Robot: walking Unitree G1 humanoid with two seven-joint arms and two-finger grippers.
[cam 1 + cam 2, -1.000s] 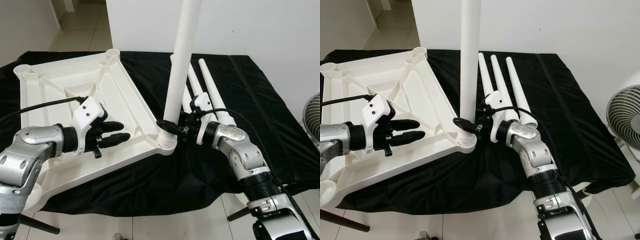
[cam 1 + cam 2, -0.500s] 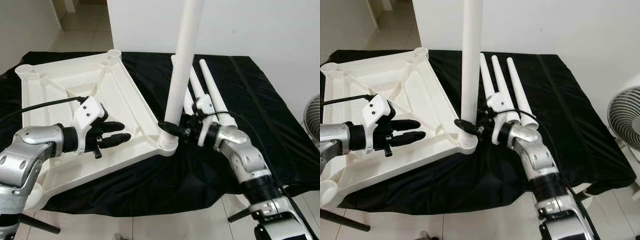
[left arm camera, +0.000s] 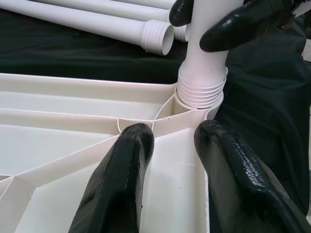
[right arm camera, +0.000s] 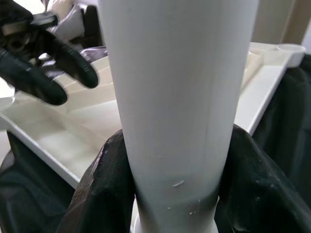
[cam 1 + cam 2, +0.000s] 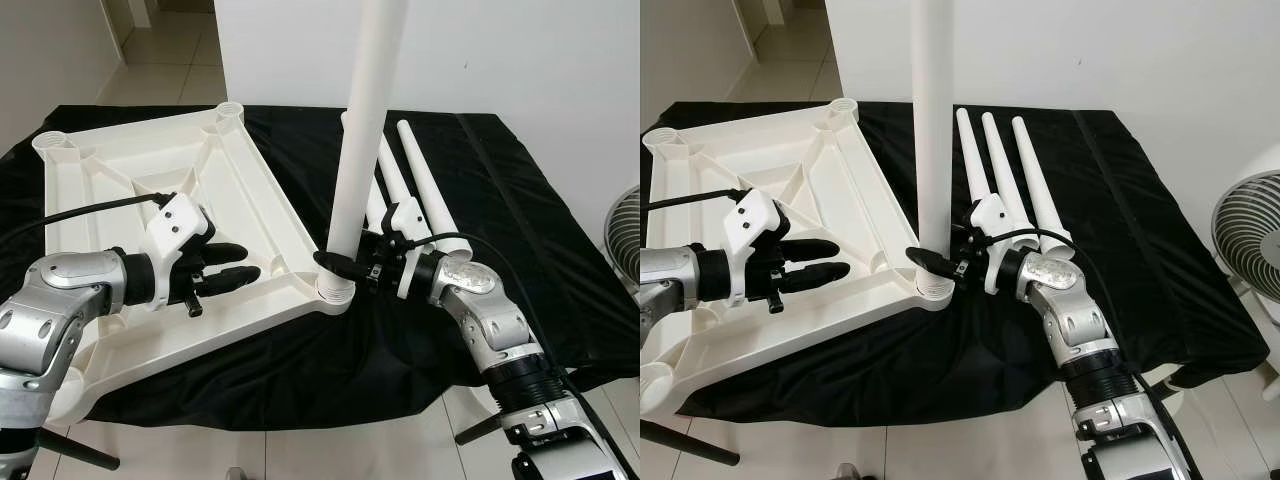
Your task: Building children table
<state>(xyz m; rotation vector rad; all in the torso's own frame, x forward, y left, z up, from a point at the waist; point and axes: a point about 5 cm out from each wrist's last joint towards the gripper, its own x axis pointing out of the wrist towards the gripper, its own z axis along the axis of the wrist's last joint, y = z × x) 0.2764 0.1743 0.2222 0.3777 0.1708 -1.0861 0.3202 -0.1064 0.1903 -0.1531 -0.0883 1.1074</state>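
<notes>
A white plastic tabletop lies upside down on a counter draped in black cloth, its ribbed underside facing up and a round socket at each corner. At the corner nearest the robot's right side, one white table leg stands upright, its threaded foot seated in the corner socket. The right pincer pinches this leg low down, just above the socket, one black finger on either side of it. The left pincer hovers over the tabletop's underside, near the same corner, its two fingers slightly spread and holding nothing. Three more loose legs lie side by side on the cloth, just behind the right arm, their threaded ends pointing toward the robot. At the far right a floor fan stands beside the counter. As a judgement, the build is early: one leg of four is in place, and it cannot be told whether it is fully screwed home. The other three sockets, such as the far corner socket, stand empty, so three legs remain to be fitted, and then the little table must be turned upright.
</notes>
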